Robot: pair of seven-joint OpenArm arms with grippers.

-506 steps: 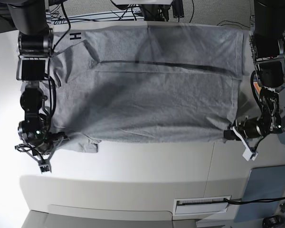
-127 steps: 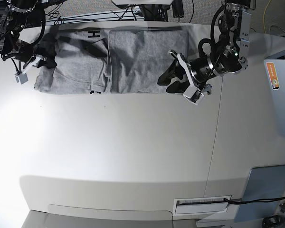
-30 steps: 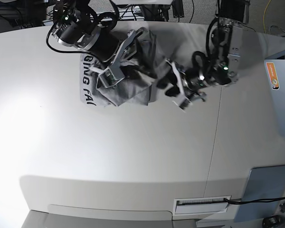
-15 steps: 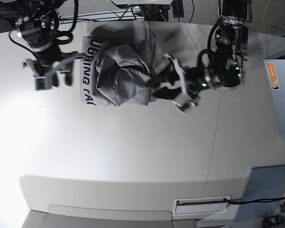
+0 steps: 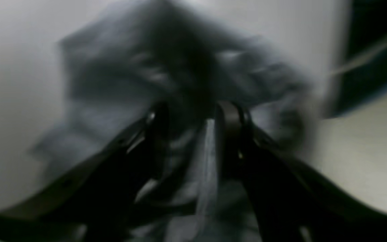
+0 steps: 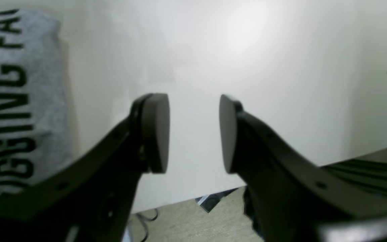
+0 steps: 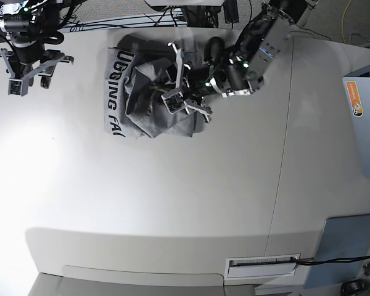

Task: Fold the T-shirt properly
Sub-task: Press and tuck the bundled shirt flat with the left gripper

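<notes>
one rumpled fold left: t-shirt (image 7: 149,98) bunched; left gripper (image 7: 184,92) apparently parted over cloth, hold unclear; right gripper (image 6: 193,132) open, empty.

T-shirt (image 5: 166,74) — blurred — left wrist view

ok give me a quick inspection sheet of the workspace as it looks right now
surface: white table, bare in front
job's things: grey T-shirt bunched at the far edge, black lettering showing on one side
clutter: orange-labelled item at the table's edge
grippers: left pincer over the shirt, jaws apart, grip unclear through blur; right pincer open, empty, over bare table
cables: bundle behind the table
surroundings: carpet beyond the table
</notes>
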